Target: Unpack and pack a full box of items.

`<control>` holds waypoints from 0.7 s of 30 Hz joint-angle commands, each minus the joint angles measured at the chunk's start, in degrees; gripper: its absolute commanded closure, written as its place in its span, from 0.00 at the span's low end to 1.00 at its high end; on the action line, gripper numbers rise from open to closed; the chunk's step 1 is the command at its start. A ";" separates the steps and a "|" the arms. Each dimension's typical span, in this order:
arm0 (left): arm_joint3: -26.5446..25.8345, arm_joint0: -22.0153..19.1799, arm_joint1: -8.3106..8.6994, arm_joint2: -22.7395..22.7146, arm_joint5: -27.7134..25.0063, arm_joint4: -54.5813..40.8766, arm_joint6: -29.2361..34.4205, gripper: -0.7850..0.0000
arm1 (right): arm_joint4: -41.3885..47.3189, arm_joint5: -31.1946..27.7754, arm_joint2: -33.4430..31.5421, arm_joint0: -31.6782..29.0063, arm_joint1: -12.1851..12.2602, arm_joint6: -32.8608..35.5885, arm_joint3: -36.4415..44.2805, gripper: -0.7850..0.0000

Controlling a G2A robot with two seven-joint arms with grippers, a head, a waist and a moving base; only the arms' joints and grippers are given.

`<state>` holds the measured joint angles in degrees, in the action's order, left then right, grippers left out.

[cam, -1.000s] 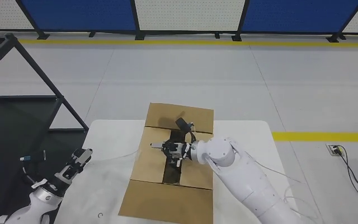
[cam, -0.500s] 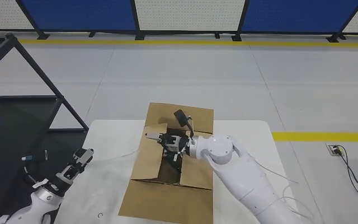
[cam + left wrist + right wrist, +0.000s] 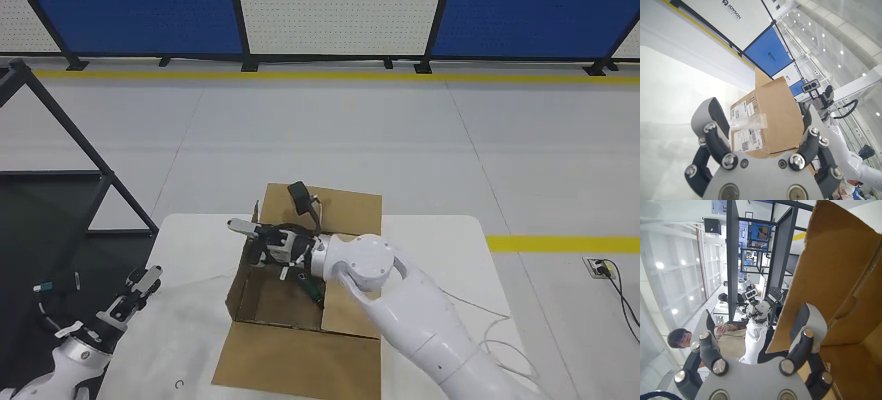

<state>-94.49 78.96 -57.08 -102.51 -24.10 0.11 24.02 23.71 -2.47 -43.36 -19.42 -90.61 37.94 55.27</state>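
A brown cardboard box point(image 3: 330, 203) stands in the middle of the white table point(image 3: 195, 255), its flaps spread. Its left flap point(image 3: 241, 285) is raised upright, and the inside point(image 3: 280, 297) looks dark, with something green point(image 3: 313, 290) at the opening. My right gripper point(image 3: 252, 238) is at the top of that flap, open. In the right wrist view the flap's edge point(image 3: 791, 291) lies between the spread fingers, against one fingertip point(image 3: 806, 321). My left gripper point(image 3: 143, 283) hangs open over the table's left edge and faces the box's labelled side point(image 3: 772, 113).
A black metal frame point(image 3: 60, 150) stands off the table's left side. A clear plastic strip point(image 3: 747, 122) lies across the box's labelled side. Bare tabletop stretches between the left gripper and the box.
My right gripper has swung left from the box's middle slot to its left flap, which now stands up with the opening wider. The left arm has drifted slightly.
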 commanded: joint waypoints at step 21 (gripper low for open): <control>-3.19 1.50 -0.10 1.27 0.56 6.42 -0.41 0.00 | 5.77 -11.02 7.61 6.62 -10.74 0.52 -20.78 0.00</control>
<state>-97.52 80.27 -57.19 -101.13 -23.64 6.21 23.64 29.34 -13.12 -35.81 -12.95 -101.03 38.00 35.19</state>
